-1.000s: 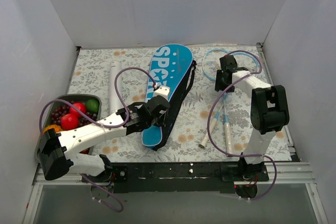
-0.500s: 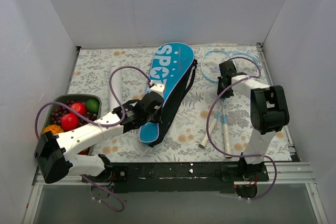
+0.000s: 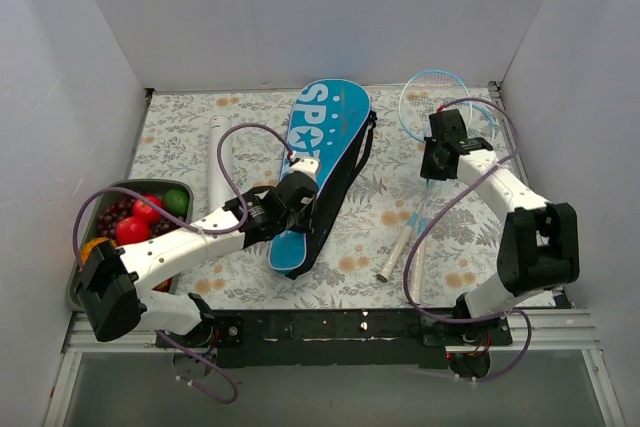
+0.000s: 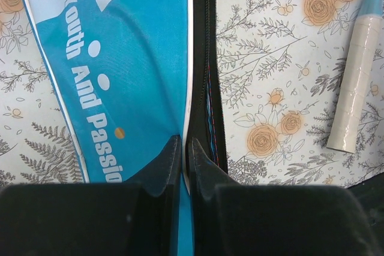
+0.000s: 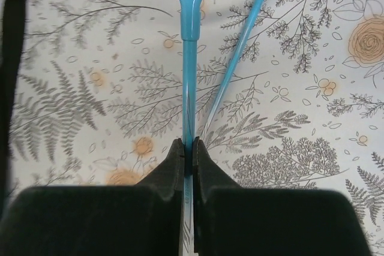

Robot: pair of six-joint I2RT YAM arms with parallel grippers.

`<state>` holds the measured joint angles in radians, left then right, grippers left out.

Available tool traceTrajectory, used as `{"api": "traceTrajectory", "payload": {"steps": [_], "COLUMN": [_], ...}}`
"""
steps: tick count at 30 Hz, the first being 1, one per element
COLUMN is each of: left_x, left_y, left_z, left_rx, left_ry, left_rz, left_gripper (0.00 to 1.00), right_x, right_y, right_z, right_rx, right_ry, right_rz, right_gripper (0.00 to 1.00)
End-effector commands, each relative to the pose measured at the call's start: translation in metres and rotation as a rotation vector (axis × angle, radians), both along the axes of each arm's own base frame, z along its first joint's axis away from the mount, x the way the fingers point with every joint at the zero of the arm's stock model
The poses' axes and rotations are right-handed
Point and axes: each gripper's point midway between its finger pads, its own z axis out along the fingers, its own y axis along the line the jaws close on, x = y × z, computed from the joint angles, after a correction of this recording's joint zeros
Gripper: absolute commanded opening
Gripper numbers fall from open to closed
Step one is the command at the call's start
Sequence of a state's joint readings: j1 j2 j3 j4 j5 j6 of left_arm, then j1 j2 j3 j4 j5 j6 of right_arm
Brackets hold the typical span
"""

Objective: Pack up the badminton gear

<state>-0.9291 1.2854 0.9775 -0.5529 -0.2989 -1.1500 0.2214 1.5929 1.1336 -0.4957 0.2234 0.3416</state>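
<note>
1. Sitting at the far left, the fruit tray (image 3: 95, 209) is no part of this job. The tube (image 3: 218, 162) lies near it, unheld.
2. The left gripper (image 3: 297, 197) has its jaws all but closed on the zip edge of the cover (image 3: 325, 137) near its narrow end. This is probably to lift the flap and make a mouth for the rackets.
3. A racket handle (image 3: 395, 254) lies on the cloth right of the cover; I cannot tell whose it is.
4. The right gripper (image 3: 437, 159) is clamped tight on a racket shaft (image 5: 189, 70) just below the head. That hold should let it swing the handle towards the cover. The second shaft (image 5: 240, 58) runs slantwise beside it.
</note>
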Motion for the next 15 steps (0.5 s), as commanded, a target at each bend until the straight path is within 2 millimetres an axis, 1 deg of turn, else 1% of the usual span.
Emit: {"api": "traceTrajectory", "payload": {"steps": [1,2,3,4,6,7,8,10,12,15], "left_x": [0.016,0.018,0.020,0.023,0.025,0.027,0.028,0.029,0.030,0.033], "left_y": [-0.015,-0.015,-0.016,-0.016,-0.017,-0.018,-0.019,-0.020,-0.019,-0.021], "left_z": [0.024,0.026,0.025,0.028,0.030,0.033,0.035,0.040,0.042,0.047], "left_rx": [-0.066,-0.066,-0.059,-0.059,-0.055,-0.058,-0.060,-0.066,-0.069,-0.079], "left_ry": [-0.042,-0.046,-0.050,-0.054,-0.057,-0.058,-0.062,-0.067,-0.069,-0.078], "left_rz": [0.031,0.036,0.044,0.053,0.060,0.067,0.069,0.078,0.086,0.094], "left_gripper": [0.00,0.00,0.00,0.00,0.00,0.00,0.00,0.00,0.00,0.00], "right_x": [-0.020,-0.026,-0.035,-0.045,-0.062,-0.072,-0.081,-0.098,-0.113,-0.135], "right_y": [0.016,0.019,0.024,0.027,0.036,0.038,0.045,0.047,0.057,0.063], "right_z": [0.047,0.050,0.047,0.056,0.053,0.058,0.056,0.053,0.049,0.043], "right_rx": [0.072,0.088,0.101,0.123,0.130,0.139,0.140,0.140,0.158,0.173], "right_ry": [-0.079,-0.081,-0.071,-0.084,-0.068,-0.071,-0.058,-0.038,-0.023,-0.002], "right_rz": [0.031,0.038,0.052,0.054,0.081,0.084,0.105,0.114,0.135,0.151], "right_gripper": [0.01,0.01,0.01,0.01,0.01,0.01,0.01,0.01,0.01,0.01]}}
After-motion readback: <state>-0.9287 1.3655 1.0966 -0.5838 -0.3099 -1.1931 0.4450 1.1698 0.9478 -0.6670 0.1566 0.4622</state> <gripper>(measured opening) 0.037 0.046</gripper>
